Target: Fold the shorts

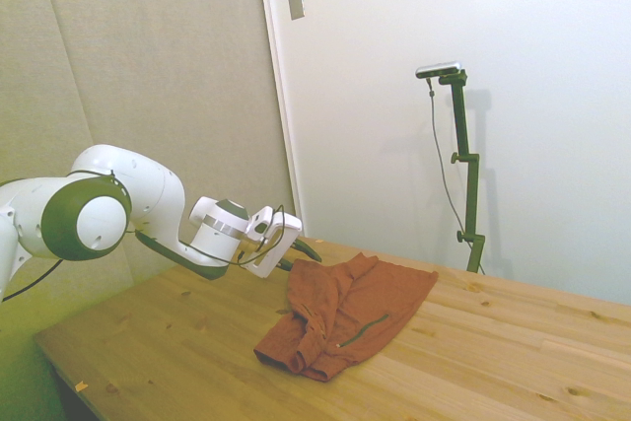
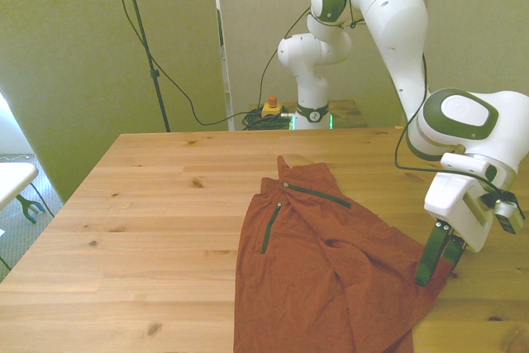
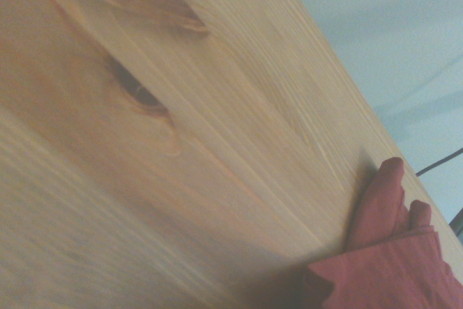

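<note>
- A pale wooden table (image 2: 149, 204) with knots in its planks fills the scene, backed by plain light walls and a grey fabric panel.
- The shorts (image 2: 322, 270) are spread wrinkled toward the front view's right and near side of the table, with one pointed corner aimed at the far edge; two dark zipper lines (image 2: 316, 194) are seen on the upper layer, and the cloth looks partly doubled over already.
- The gripper (image 2: 439, 255) is held low at the cloth's right edge in the front view, tilted, its dark fingers more than half open; whether the hem is pinched between them cannot be told.
- For a clean fold, a single edge layer should probably be taken near a corner, lifted only enough to clear the table, and carried across toward the opposite side so that the wrinkles are not bunched.
- A slip is likely if only loose folds are caught.
- Cables and a yellow box with a red button (image 2: 270, 107) are seen beyond the far edge.
</note>
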Controlling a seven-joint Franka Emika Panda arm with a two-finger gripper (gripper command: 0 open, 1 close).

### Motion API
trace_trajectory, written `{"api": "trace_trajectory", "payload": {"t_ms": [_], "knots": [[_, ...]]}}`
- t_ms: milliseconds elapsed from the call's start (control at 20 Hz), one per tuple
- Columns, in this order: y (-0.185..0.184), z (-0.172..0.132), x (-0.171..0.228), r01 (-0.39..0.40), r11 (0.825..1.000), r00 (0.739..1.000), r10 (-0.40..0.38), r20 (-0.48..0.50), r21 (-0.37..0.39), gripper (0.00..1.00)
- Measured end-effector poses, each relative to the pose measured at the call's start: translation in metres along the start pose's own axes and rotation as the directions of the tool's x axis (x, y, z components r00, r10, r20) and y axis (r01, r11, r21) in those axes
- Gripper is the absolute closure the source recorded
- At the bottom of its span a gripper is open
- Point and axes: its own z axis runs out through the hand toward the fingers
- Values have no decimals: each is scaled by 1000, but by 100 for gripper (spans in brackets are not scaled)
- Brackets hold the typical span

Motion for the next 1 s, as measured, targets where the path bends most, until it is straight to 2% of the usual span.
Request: {"api": "trace_trajectory", "payload": {"t_ms": [1000], "knots": [[1,-1,1,-14,1000,1000,14,-3,2,100]]}}
